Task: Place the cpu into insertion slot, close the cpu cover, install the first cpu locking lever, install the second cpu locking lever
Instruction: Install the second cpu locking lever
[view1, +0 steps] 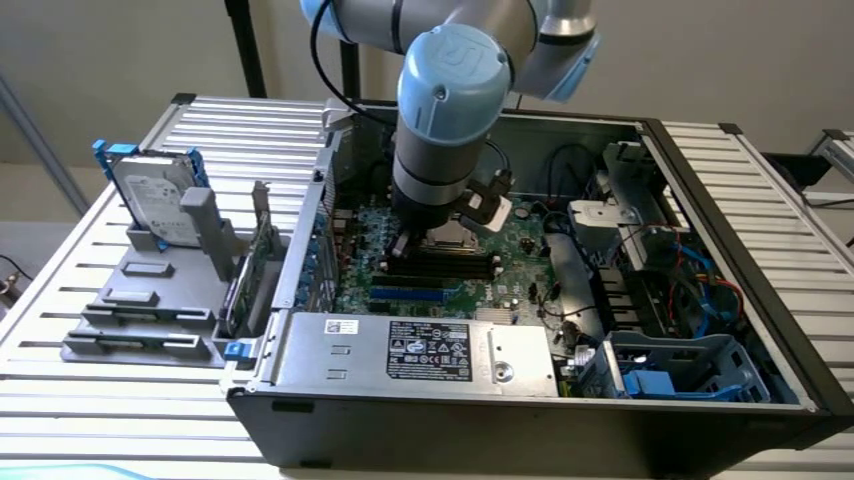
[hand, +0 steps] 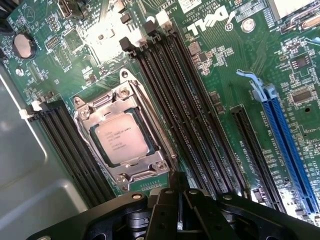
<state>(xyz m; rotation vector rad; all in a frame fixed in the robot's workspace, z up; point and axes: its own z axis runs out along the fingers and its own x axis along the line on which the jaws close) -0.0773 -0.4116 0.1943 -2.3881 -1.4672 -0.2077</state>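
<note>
The cpu (hand: 120, 140), a pale square chip with printed text, lies flat in the insertion slot (hand: 163, 167) on the green motherboard. The silver cpu cover (hand: 112, 102) is folded down over it and frames its top. A thin metal lever (hand: 150, 120) runs along the socket's side next to the black memory slots. My gripper (hand: 178, 197) is shut, its black fingers pressed together with nothing visible between them, just off one corner of the socket. In the exterior view the arm reaches down into the open computer case, with the gripper (view1: 447, 238) low over the board.
Long black memory slots (hand: 200, 125) flank the socket, and a blue expansion slot (hand: 290, 150) lies farther off. The case holds a power supply (view1: 414, 350), cables and a blue drive cage (view1: 681, 365). A hard drive on a grey stand (view1: 154, 200) sits on the exterior view's left.
</note>
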